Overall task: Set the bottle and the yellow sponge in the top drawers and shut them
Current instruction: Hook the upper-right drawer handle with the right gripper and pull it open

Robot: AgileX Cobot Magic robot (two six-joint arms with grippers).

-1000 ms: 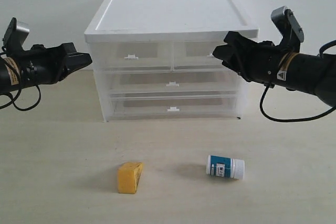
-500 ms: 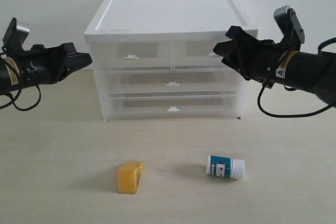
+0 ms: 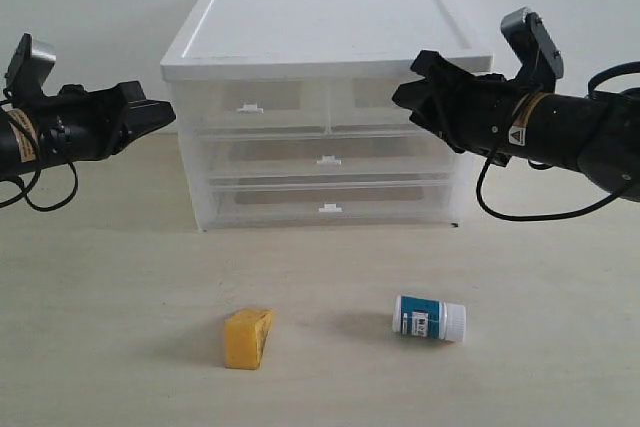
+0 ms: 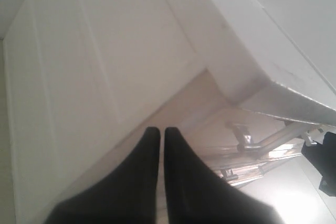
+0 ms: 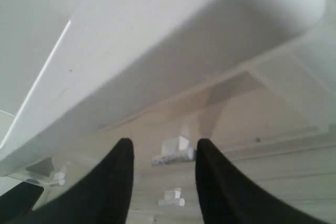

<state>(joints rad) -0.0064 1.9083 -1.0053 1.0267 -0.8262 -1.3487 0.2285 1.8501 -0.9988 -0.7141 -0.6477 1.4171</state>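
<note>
The bottle (image 3: 430, 318) lies on its side on the table's front right. The yellow sponge (image 3: 246, 337) sits to its left. Both top drawers are pushed in: the left one (image 3: 250, 104) and the right one (image 3: 365, 102). My right gripper (image 3: 405, 82) is open at the right drawer's front. In the right wrist view that drawer's white tab handle (image 5: 177, 145) lies between the fingertips of the gripper (image 5: 165, 144), and I cannot tell whether they touch it. My left gripper (image 3: 168, 113) hangs shut and empty beside the cabinet's left side, its tips (image 4: 161, 130) pressed together.
The white-topped cabinet (image 3: 320, 27) stands at the back middle, with two full-width drawers (image 3: 328, 160) below the top pair, both pushed in. A pale wall rises behind it. The tan tabletop (image 3: 120, 277) stretches in front of the cabinet.
My right gripper has shifted a little left, closer in on the top right drawer's handle. The left arm, bottle and sponge have not moved.
</note>
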